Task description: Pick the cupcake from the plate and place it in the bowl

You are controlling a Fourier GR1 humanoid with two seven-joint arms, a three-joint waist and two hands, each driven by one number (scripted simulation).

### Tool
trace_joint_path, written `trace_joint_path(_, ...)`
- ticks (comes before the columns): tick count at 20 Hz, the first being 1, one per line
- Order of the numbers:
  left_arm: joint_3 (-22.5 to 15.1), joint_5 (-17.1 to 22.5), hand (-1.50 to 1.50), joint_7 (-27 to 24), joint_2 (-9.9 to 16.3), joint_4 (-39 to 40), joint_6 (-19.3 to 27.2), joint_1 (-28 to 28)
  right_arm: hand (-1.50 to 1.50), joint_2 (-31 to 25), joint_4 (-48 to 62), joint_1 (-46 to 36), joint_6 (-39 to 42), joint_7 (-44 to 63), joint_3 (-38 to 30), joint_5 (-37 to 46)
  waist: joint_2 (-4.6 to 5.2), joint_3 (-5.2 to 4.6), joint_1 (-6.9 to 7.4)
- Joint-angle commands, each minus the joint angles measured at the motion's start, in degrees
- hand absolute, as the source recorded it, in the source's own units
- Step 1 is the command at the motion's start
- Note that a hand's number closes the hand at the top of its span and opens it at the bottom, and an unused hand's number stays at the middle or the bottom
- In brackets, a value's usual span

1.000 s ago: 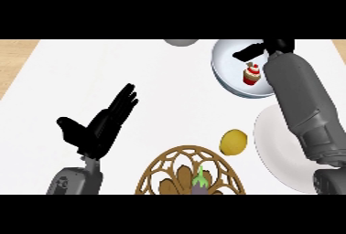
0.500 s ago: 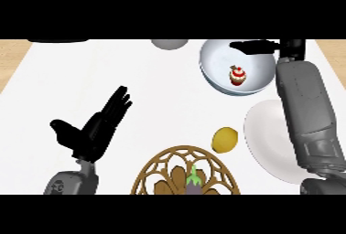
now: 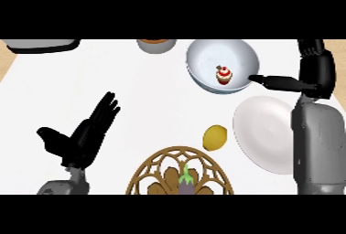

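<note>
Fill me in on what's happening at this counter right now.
The cupcake already sits inside the bowl, and the white plate beside it is bare. The right hand is at the bowl's right rim with a finger stretched toward it, holding nothing. The left hand rests open at the lower left, fingers up. A lemon lies left of the plate, and a brown openwork basket with an eggplant sits at the near edge.

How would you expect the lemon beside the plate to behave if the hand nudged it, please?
The lemon looks rounded and lies free on the counter, so it would probably roll. Its skin looks smooth, so possibly slippery. It lies close to the plate, whose rim might stop it.
</note>
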Motion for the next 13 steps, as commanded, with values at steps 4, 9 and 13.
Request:
trace_joint_path(4,0.0,-1.2,0.0,0.1,-0.8,-1.5,2.3,1.9,1.5,3.4,-20.6,23.8,12.2,-5.2,1.8,-5.5,-0.56,0.0,-3.05)
trace_joint_path(9,1.3,-0.2,0.0,-0.7,0.5,-1.0,0.8,2.3,1.5,3.5,-30.9,44.0,20.0,-9.5,3.3,-10.7,-0.19,-0.06,-3.68)
trace_joint_path(13,-0.1,-0.6,0.0,0.0,-0.1,-3.4,1.1,2.8,1.5,3.5,-35.5,62.8,27.1,-18.2,6.1,-9.9,0.4,0.05,-2.01)
